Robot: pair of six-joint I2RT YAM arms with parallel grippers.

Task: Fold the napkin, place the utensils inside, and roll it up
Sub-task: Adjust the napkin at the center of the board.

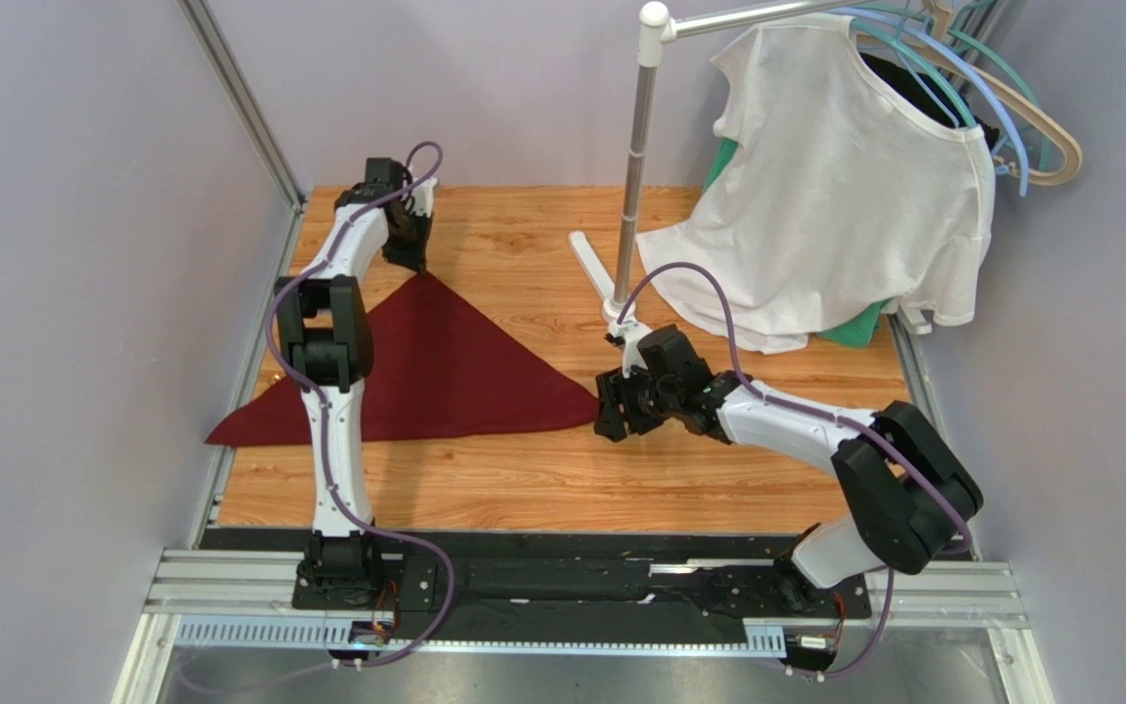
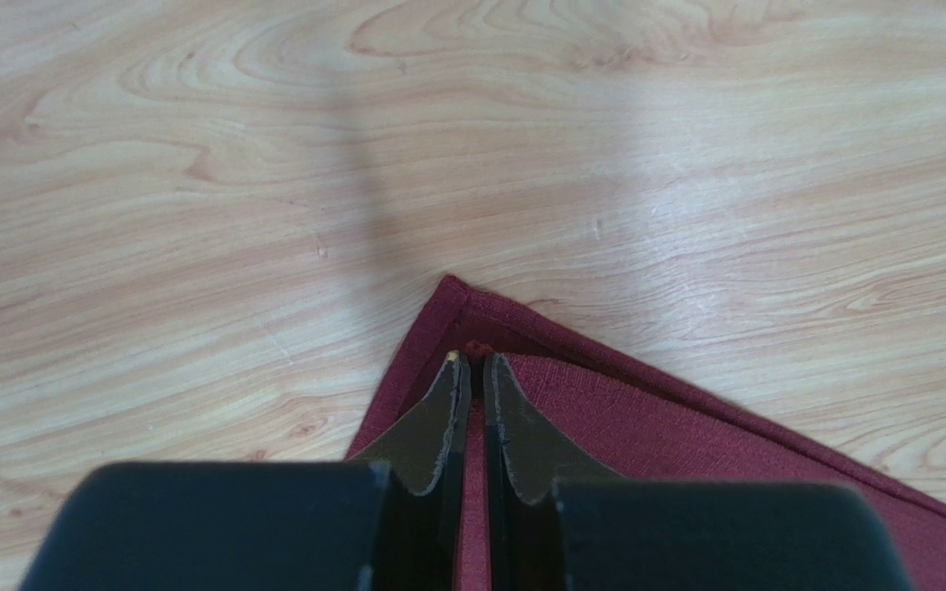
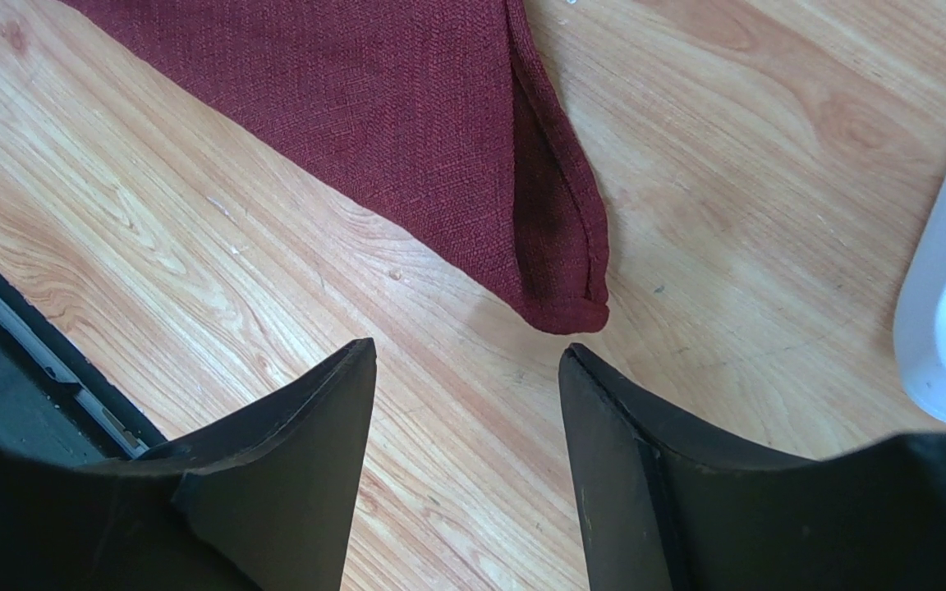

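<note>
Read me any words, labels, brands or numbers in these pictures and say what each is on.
None. No view shows readable text: the napkin, the white T-shirt and the wooden table carry no words, labels or numbers that I can make out.

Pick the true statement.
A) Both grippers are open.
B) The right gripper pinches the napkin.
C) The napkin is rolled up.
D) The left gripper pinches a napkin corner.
D: the left gripper is shut on the napkin at its far corner; the right gripper is open, short of another corner.
</note>
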